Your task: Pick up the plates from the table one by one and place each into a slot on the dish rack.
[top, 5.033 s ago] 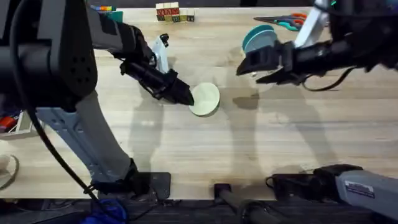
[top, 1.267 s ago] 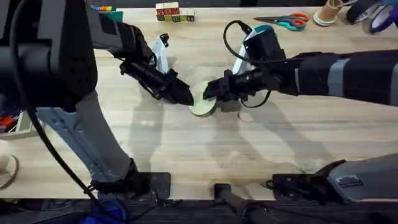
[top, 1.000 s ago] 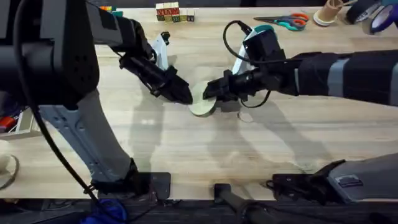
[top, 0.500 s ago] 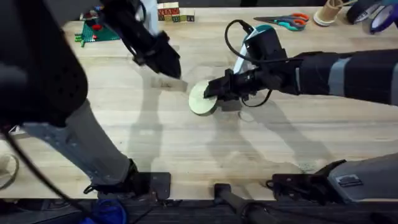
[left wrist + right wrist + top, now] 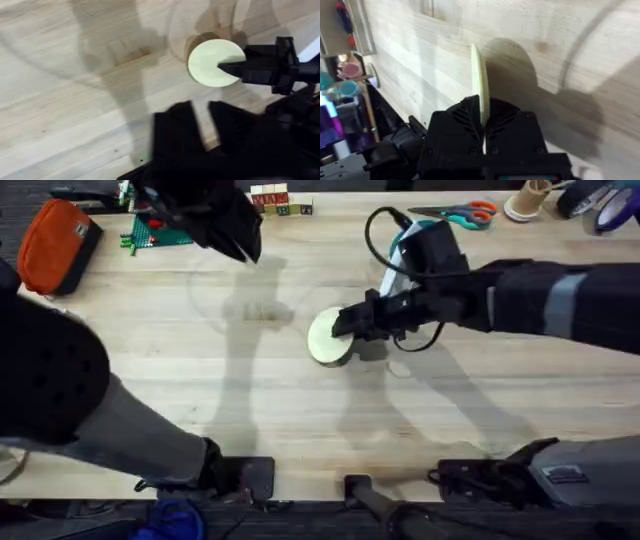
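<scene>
Overhead: right tool (image 5: 345, 323) pinches plate (image 5: 325, 337)

The plate (image 5: 328, 337) is plain pale cream-yellow, unmarked. The right claw (image 5: 347, 321) gripping it is black. The tabletop (image 5: 300, 410) is pale wood with long grained planks. At far left lies an orange pouch (image 5: 58, 245); far right, teal-and-orange scissors (image 5: 455, 217).

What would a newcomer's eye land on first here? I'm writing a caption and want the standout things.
First, the pale cream plate near the middle of the table, pinched at its rim by the right gripper reaching in from the right. Next, the left gripper, raised dark and large at the upper left, holding nothing. Colourful clutter lines the far edge: an orange pouch and scissors.
</scene>
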Available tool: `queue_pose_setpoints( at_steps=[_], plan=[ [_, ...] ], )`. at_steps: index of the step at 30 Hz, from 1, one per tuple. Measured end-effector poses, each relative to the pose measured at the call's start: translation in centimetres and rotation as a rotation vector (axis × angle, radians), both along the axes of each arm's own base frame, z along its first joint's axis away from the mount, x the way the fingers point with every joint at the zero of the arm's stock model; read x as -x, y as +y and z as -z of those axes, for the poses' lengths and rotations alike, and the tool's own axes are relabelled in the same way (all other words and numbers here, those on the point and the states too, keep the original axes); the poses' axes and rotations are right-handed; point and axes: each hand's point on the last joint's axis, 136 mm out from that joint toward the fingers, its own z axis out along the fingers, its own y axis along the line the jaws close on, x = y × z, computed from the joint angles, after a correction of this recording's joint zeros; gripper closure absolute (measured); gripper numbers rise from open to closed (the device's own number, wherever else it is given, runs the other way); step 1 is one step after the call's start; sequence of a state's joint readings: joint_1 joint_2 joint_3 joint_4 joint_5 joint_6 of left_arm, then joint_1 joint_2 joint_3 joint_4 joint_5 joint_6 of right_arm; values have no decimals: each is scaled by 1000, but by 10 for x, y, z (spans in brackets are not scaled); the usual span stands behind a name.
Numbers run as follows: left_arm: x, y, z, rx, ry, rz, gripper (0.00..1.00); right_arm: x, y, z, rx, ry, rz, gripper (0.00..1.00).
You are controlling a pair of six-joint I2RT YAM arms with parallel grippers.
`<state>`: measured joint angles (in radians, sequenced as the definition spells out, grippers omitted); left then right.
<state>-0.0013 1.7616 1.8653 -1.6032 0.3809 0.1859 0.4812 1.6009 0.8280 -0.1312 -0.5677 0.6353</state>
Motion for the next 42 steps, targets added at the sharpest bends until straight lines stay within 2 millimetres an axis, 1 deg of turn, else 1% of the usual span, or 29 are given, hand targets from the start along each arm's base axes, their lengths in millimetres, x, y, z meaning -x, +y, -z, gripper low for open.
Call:
queue_pose_setpoints(
  at_steps=[1,4,5,6,11,13,17,21,24,32,35,39,42],
  plan=[
    [0,1,-5,-5,-14,0,636,0,-2,-4,13,-12,-4,969],
    [2,2,-18,-12,-45,-1,164,-3,-6,-18,45,-59,-19,969],
    [2,2,-22,-12,-54,-6,50,-5,-7,-22,54,-74,-25,969],
    [1,2,-24,-12,-62,-7,17,-6,-7,-28,64,-91,-33,969],
    [1,3,-25,-15,-65,-8,6,-14,-10,-52,92,-167,-73,969],
    [1,3,-25,-15,-64,-8,6,-17,-13,-59,110,-185,-79,969],
    [1,3,-25,-15,-64,-8,6,-22,-27,-67,172,-202,-90,970],
    [1,3,-25,-16,-64,-8,8,-27,-43,-76,257,-251,-143,969],
    [1,3,-25,-17,-64,-8,6,-34,-50,-90,311,-334,-207,969],
    [1,3,-25,-18,-66,-8,6,-60,-60,-141,407,-638,-393,969],
    [0,3,-25,-18,-68,-8,6,-67,-70,-163,468,-759,-435,969],
    [0,3,-25,-18,-68,-8,6,-72,-85,-191,549,-896,-468,970],
    [0,3,-25,-18,-67,-8,6,-70,-95,-207,601,-975,-491,969]
  ],
)
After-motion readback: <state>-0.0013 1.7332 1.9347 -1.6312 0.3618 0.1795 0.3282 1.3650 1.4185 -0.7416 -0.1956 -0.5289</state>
